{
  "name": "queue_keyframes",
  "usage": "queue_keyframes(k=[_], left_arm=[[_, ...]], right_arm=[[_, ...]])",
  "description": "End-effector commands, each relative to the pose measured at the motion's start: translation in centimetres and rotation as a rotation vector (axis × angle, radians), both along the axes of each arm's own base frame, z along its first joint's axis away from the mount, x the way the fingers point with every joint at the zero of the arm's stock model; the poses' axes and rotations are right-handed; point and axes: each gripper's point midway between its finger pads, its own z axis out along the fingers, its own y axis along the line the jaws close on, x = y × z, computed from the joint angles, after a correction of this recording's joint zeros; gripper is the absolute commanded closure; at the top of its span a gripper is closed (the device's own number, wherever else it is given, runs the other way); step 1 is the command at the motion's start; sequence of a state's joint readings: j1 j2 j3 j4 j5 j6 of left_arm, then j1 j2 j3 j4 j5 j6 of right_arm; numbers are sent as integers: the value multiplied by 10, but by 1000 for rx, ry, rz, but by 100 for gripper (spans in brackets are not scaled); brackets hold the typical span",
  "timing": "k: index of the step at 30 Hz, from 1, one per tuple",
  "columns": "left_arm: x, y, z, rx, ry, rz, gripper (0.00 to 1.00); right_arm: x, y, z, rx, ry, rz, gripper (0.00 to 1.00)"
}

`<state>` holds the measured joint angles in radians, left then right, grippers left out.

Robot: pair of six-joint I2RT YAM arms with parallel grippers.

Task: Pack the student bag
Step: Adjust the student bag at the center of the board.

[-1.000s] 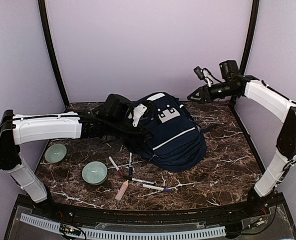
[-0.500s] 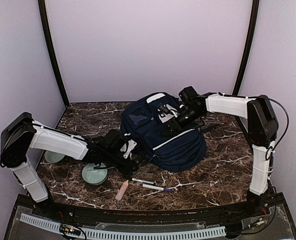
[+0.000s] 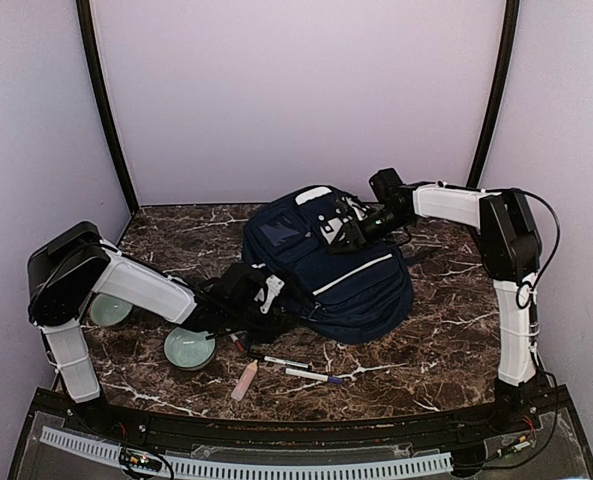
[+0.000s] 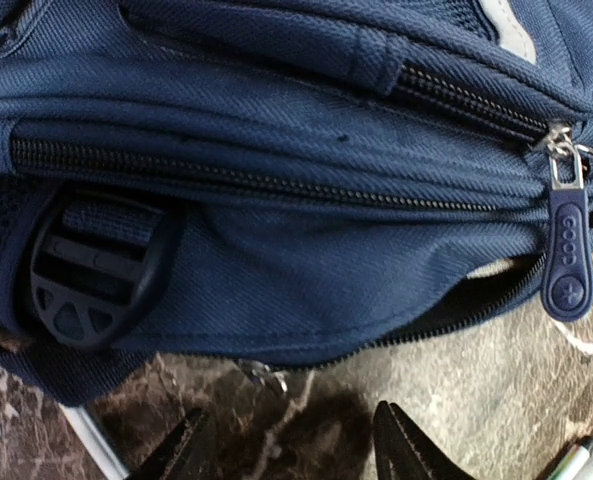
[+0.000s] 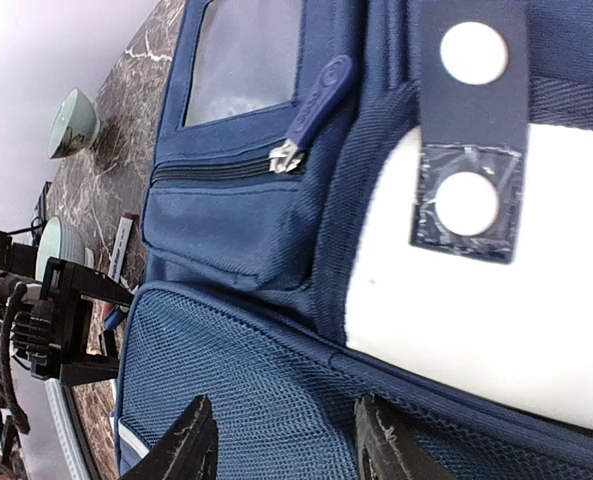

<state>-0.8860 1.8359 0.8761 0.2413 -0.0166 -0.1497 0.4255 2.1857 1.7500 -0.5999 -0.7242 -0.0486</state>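
Marble counter (image 3: pixel 446 340) is carrying the student bag (image 3: pixel 361 285) near its far edge, centre-right. I'm working the opening step — left gripper (image 4: pixel 288 432) sitting wide, empty, right gripper (image 5: pixel 286 415) likewise. Next, I'm guessing, pinching the zipper pull (image 4: pixel 566 255).

Embossed "GOOD" and star-like emblem on zipper pull (image 4: pixel 566 262) of the student bag (image 4: pixel 276 280).
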Motion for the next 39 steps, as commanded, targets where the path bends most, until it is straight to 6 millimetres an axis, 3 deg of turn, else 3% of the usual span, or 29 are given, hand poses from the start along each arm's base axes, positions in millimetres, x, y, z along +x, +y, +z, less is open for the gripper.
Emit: queue_keyframes(k=[1,9,14,23,26,35,39], left_arm=[[20,-7,7,-32,-78,12,45],[39,-5,7,-35,-150,51,49],[41,-5,15,-42,-171,28,62],[28,8,47,-21,-236,-43,92],[19,12,50,0,-207,-64,100],[-3,9,37,-15,-83,-121,100],[2,13,26,23,-70,-89,82]], right_arm=[[16,-35,-72,-171,79,-126,52],[14,-35,-76,-170,87,-124,52],[12,-35,-80,-170,97,-123,52],[11,-36,-86,-173,107,-126,53],[13,-37,-86,-174,109,-130,53],[12,-39,-89,-183,109,-134,53],[10,-38,-90,-179,112,-134,53]])
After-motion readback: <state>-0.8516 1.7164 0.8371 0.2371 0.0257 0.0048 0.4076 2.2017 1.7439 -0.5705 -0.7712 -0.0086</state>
